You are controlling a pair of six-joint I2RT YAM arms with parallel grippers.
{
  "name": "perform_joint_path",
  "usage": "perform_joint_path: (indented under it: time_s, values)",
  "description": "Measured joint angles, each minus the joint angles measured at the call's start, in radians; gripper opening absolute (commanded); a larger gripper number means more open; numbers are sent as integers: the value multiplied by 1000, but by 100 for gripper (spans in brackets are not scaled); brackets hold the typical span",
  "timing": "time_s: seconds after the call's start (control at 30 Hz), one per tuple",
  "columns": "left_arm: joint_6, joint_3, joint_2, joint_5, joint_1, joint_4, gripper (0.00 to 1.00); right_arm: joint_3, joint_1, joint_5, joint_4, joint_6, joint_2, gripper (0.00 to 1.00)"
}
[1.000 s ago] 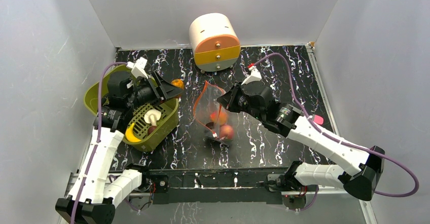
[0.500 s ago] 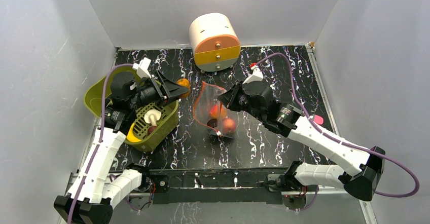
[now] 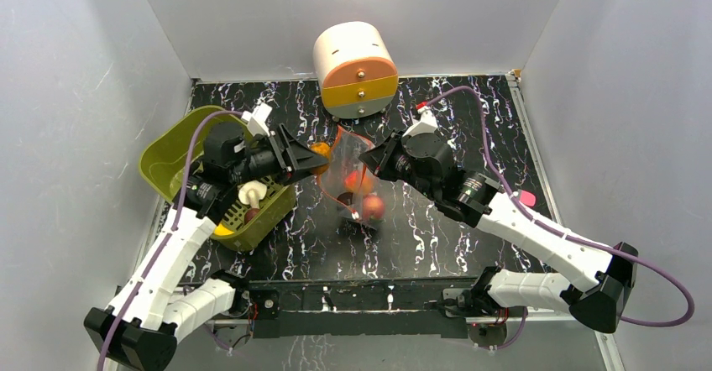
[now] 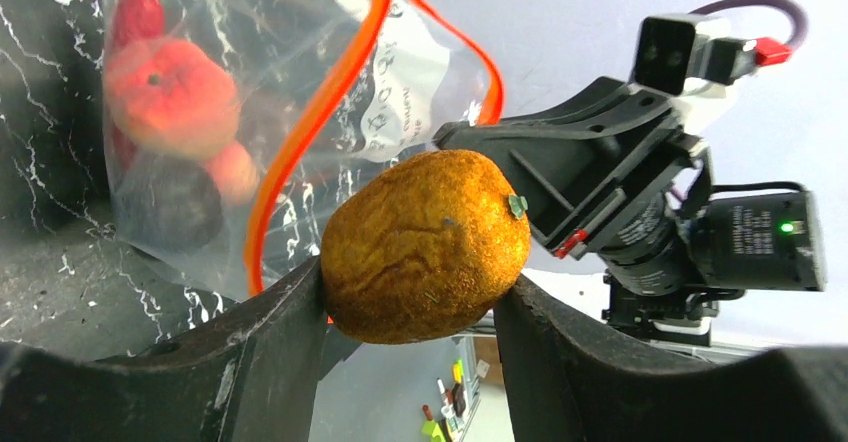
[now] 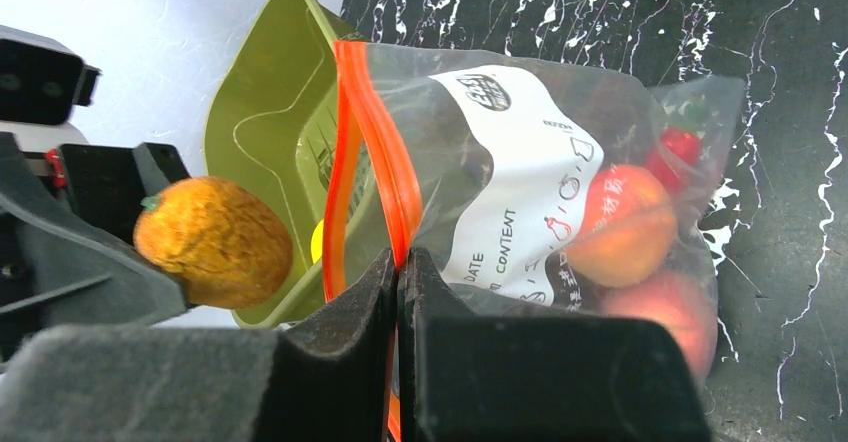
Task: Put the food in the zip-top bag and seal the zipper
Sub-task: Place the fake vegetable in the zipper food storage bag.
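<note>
The clear zip-top bag (image 3: 348, 182) is held up off the black marbled table with its mouth open to the left. Its red-orange zipper (image 5: 375, 152) is pinched by my right gripper (image 5: 399, 262), which is shut on the mouth's near edge. Inside lie pink-red fruits (image 5: 625, 224), a red piece (image 5: 678, 152) and a dark ball (image 4: 170, 202). My left gripper (image 3: 317, 154) is shut on a brown-orange toy fruit (image 4: 425, 247) and holds it right at the bag's mouth, also shown in the right wrist view (image 5: 213, 240).
An olive-green slotted basket (image 3: 180, 148) at the left holds a banana (image 3: 222, 230), a white piece (image 3: 250, 193) and other toys. A round white and orange drawer unit (image 3: 355, 69) stands at the back. A small pink thing (image 3: 526, 197) lies at the right.
My left gripper has carried the brown-orange fruit rightward from over the basket to the bag's mouth. The right gripper has kept hold of the bag, which shifted slightly.
</note>
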Motion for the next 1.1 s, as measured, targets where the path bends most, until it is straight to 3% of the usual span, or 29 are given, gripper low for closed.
perform_joint_path:
  time_s: [0.2, 0.57, 0.87, 0.93, 1.1]
  values:
    - [0, -73, 19, -14, -63, 23, 29, -2, 0, -1, 7, -1, 0, 0]
    - [28, -68, 113, -53, -148, 32, 42, -31, 0, -4, 26, -1, 0, 0]
    - [54, -64, 126, -101, -157, 18, 68, -35, 0, -4, 28, -2, 0, 0]
    - [66, -57, 126, -112, -158, 4, 84, -35, 0, -4, 28, -2, 0, 0]
    - [96, -30, 121, -134, -158, -21, 84, -36, 0, -5, 29, -2, 0, 0]
